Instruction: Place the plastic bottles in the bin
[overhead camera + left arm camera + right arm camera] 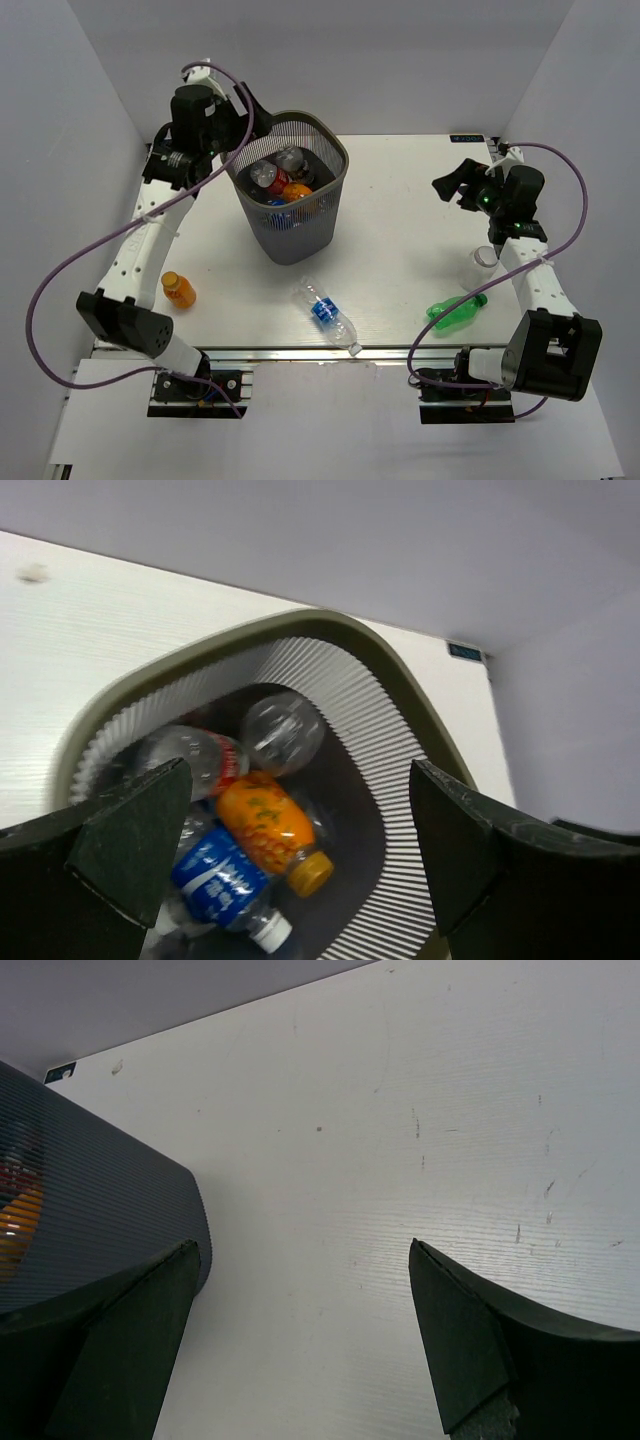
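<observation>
4 btls [325, 313] outside bin [297, 242]

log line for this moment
left jaws open over bin | right jaws open, empty | table: orange bottle, blue-label bottle, green bottle, clear jar

bin [90, 1210]: partly behind left arm
clear jar [483, 258], right table edge: partly behind right arm [535, 280]

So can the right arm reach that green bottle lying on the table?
Probably yes. The green bottle lies out in the open, and the right pincer is open and empty. It sits close beside the right arm, though, so that arm would have to fold back.
</observation>
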{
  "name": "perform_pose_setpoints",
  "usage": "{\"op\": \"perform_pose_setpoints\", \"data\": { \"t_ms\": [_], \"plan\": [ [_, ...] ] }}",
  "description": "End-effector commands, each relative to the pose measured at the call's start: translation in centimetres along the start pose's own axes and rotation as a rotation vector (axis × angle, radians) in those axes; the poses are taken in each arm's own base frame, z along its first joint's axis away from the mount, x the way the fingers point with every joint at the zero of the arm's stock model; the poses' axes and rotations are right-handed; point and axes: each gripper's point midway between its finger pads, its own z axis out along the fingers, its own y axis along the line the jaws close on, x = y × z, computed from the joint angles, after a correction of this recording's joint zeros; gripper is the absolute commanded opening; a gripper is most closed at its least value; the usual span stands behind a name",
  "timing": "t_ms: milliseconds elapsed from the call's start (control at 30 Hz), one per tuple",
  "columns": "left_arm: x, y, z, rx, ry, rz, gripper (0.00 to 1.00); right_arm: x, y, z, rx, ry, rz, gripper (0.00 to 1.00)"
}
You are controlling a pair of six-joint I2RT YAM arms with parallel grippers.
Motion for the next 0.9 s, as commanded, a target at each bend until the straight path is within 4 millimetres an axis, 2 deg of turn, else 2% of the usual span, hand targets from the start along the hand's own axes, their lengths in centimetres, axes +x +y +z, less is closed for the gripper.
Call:
{"op": "perform_pose_setpoints", "data": {
  "t_ms": [0,33,133,167,267,367,400,467,500,600,633,767,800,833,867],
  "plan": [
    [-3.3,2.5,-4.7,-0.180,-0.122,0.030,0.98,-1.8,0.5,-0.2,-0.019,-0.037,-0.041,0.89],
    [-4.0,4.2,-5.5,-0.277,-0.161,0.029,0.98,-1.8,0.4,-0.2,-0.016,-0.038,-0.046,0.89],
    [-3.3,8.2,-7.9,-0.486,-0.182,0.020,0.98,-1.9,0.0,-0.2,0.002,-0.040,-0.061,0.89],
    [-1.7,9.7,-8.3,-0.550,-0.149,0.012,0.98,-2.0,-0.4,-0.2,0.023,-0.043,-0.064,0.89],
    [-0.7,12.4,-10.5,-0.667,-0.167,-0.033,0.98,-2.3,-0.6,-0.1,0.027,-0.033,-0.065,0.89],
    [1.6,15.9,-12.7,-0.773,-0.126,-0.058,0.98,-2.3,-0.5,0.1,0.015,-0.025,-0.063,0.89],
    [2.7,18.5,-13.3,-0.836,-0.100,-0.077,0.98,-2.2,-0.6,0.1,0.019,-0.023,-0.062,0.89],
    [3.9,21.0,-14.8,-0.888,-0.075,-0.115,0.98,-2.0,-1.0,0.1,0.028,-0.018,-0.057,0.89],
    [5.8,23.4,-15.4,-0.945,-0.029,-0.144,0.98,-1.9,-1.0,0.2,0.030,-0.013,-0.054,0.89],
    [8.6,25.9,-16.8,-1.014,0.036,-0.189,0.98,-1.9,-1.2,0.1,0.036,-0.014,-0.052,0.89],
    [10.0,26.6,-17.1,-1.036,0.075,-0.191,0.98,-1.9,-1.2,0.1,0.036,-0.014,-0.052,0.89],
    [13.3,28.1,-19.0,-1.100,0.147,-0.209,0.98,-1.7,-1.4,0.2,0.039,-0.008,-0.050,0.89],
    [14.3,28.3,-19.1,-1.096,0.173,-0.219,0.98,-1.5,-1.6,0.4,0.042,0.000,-0.042,0.89],
    [16.3,28.8,-19.2,-1.104,0.224,-0.227,0.98,-1.3,-1.7,0.5,0.043,0.007,-0.040,0.89],
    [17.1,29.0,-18.9,-1.088,0.245,-0.227,0.98,-1.0,-1.9,0.6,0.042,0.015,-0.036,0.89]
  ]
}}
